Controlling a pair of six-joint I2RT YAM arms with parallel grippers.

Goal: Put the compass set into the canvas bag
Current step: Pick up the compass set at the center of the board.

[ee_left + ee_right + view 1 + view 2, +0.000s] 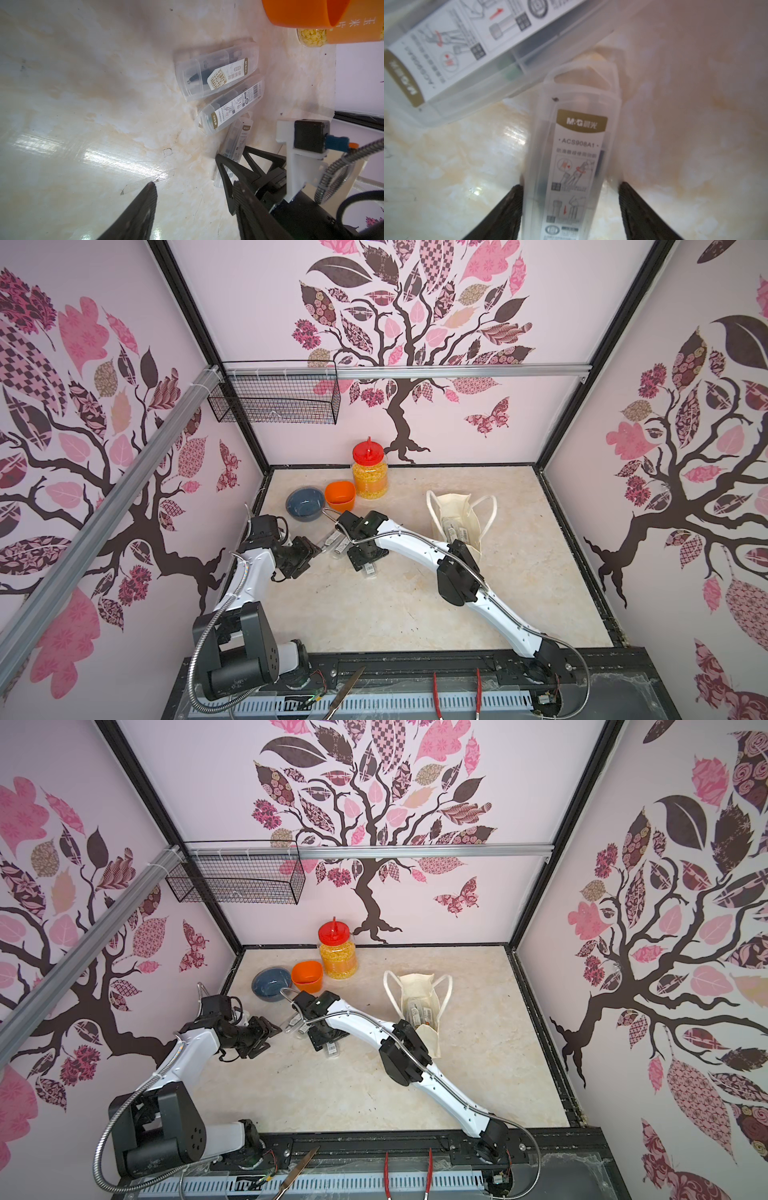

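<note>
Three clear plastic compass set cases lie close together on the marble table. My right gripper (570, 184) stands open astride one compass set (577, 166), one finger against its side and a small gap at the other. The end of this case pokes out under the gripper (369, 570). The other two cases (216, 68) (230, 108) lie beside it. My left gripper (194, 184) is open and empty, just left of them. The canvas bag (457, 510) stands open at the right, with similar cases inside.
An orange cup (340, 497), a blue-grey bowl (305, 504) and a red-lidded jar of yellow grains (370, 472) stand behind the cases. A wire basket (274, 393) hangs on the back wall. Hand tools lie on the front ledge (457, 693).
</note>
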